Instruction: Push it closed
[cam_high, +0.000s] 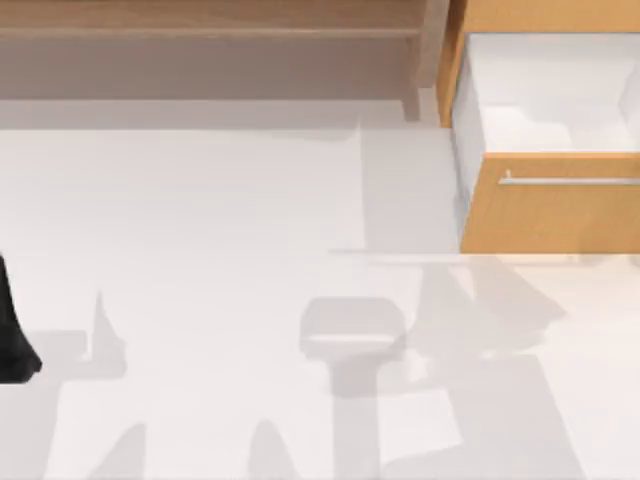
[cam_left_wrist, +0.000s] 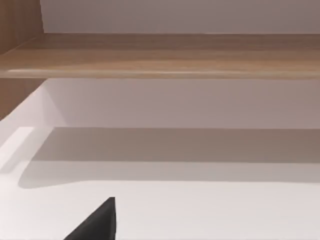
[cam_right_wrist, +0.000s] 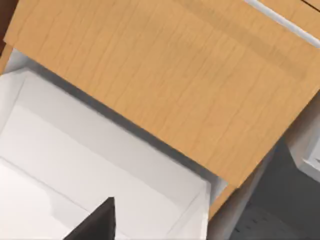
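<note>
White table (cam_high: 220, 300) bears shelf unit (cam_high: 200, 40) and drawer (cam_high: 550, 210).

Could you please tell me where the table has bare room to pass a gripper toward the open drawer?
The white tabletop lies bare from the shelf unit across to the drawer's front panel. The left gripper sits at the table's left edge. The tightest spot is the gap between shelf unit and drawer.

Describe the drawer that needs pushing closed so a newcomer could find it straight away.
Start at the wide pale-brown shelf unit along the table's far edge, then move to the top view's right end. There the drawer stands pulled open, showing white inner walls. Its orange-tan front panel and thin horizontal silver bar handle set it apart from the paler shelf.
</note>
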